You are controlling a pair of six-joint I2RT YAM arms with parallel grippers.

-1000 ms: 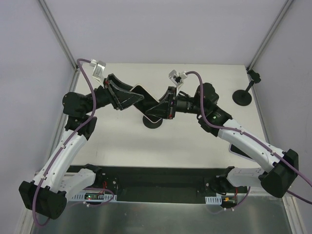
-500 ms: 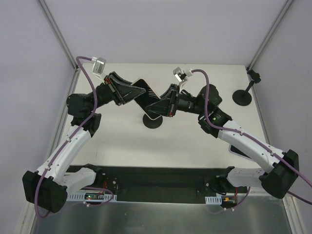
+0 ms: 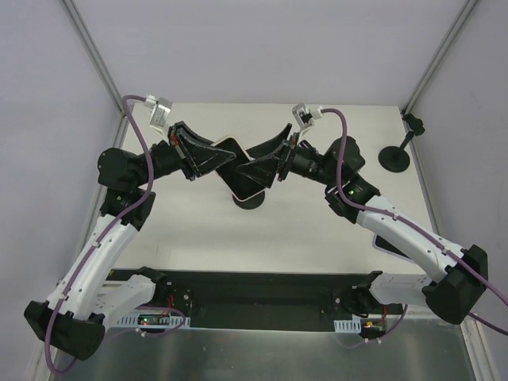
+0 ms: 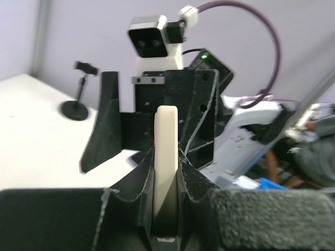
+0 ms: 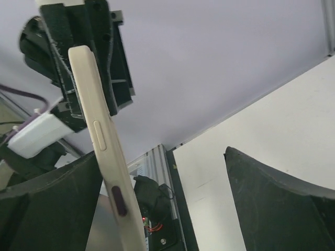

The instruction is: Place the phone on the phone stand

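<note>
A robotics lab test cell: a white table (image 3: 317,230) boxed in by plain pale panels (image 3: 262,48) on aluminium frame posts (image 3: 89,46). Two robot arms (image 3: 103,254) are bolted to a black base rail (image 3: 254,298), with purple cables (image 4: 277,47) and bare circuit boards (image 3: 155,319).

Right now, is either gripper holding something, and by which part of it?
The left gripper holds the phone, pinched across its two flat faces near one end. The right gripper stands open and grips nothing.
</note>
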